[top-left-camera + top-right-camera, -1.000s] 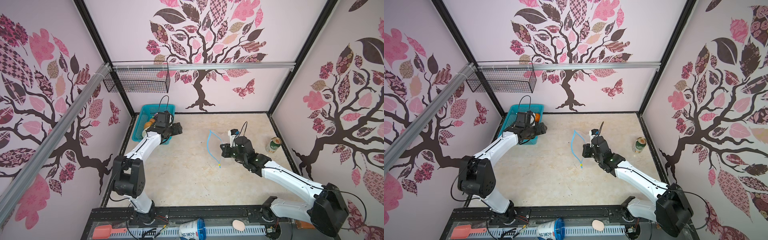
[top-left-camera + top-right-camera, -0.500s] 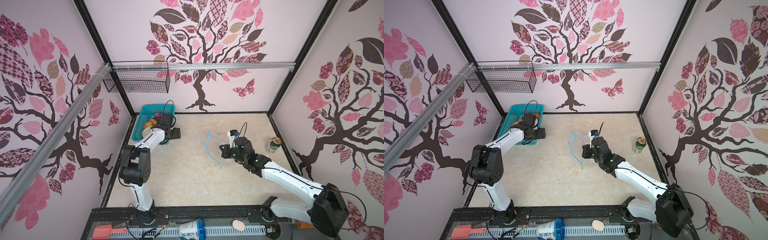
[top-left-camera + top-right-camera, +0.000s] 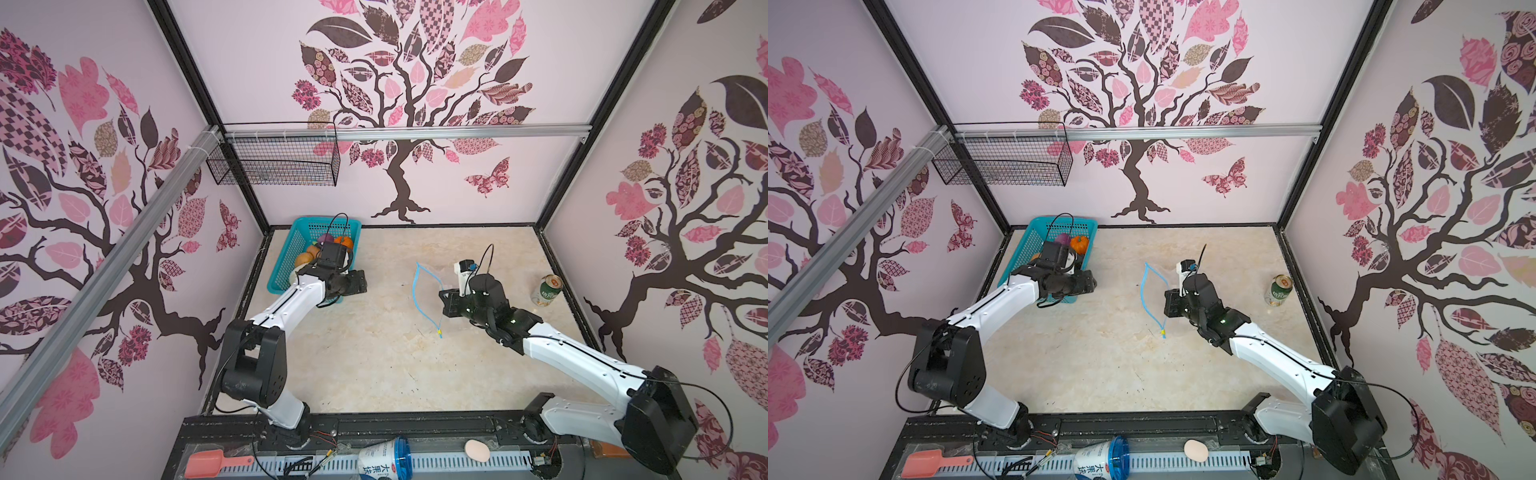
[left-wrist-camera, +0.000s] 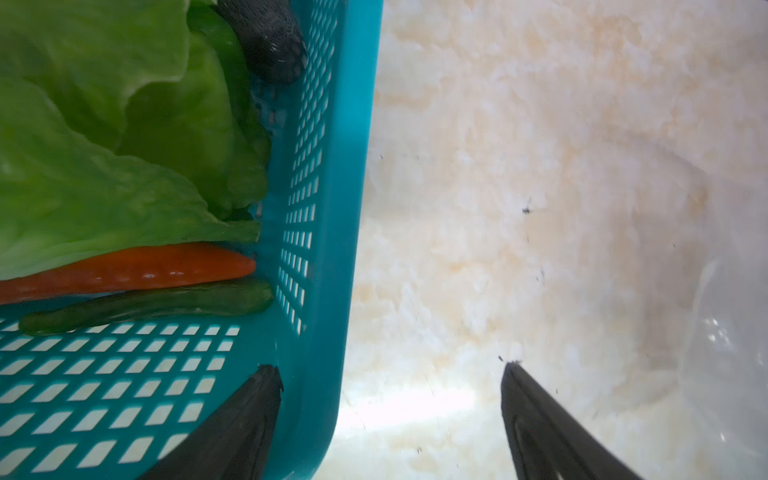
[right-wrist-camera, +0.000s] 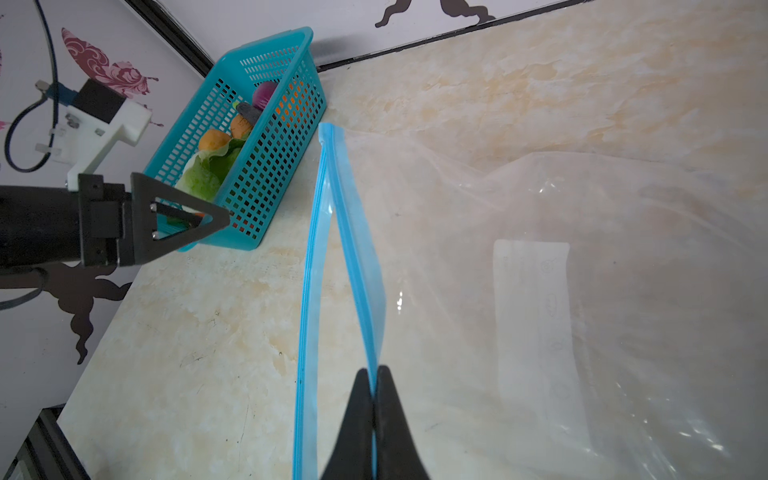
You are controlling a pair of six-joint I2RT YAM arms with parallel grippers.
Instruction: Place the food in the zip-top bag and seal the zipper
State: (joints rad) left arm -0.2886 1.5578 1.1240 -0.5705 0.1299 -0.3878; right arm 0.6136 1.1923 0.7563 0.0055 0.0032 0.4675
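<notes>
Holding left gripper spread wide, straddling the teal basket wall, gripping nothing. Pinching the raised zipper lip with right gripper, jaws pressed together. Noting zip-top bag lying on the table, well apart from the basket, clear film barely showing in both top views. Finding food sitting in the basket, lettuce covering much, eggplant running off frame.

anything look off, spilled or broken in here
Nothing spilled or damaged. The food sits inside the teal basket. The right gripper pinches one lip of the zipper, holding the mouth of the zip-top bag open. One slight oddity: the open left gripper straddles the basket's wall, lined up on no vegetable.
</notes>
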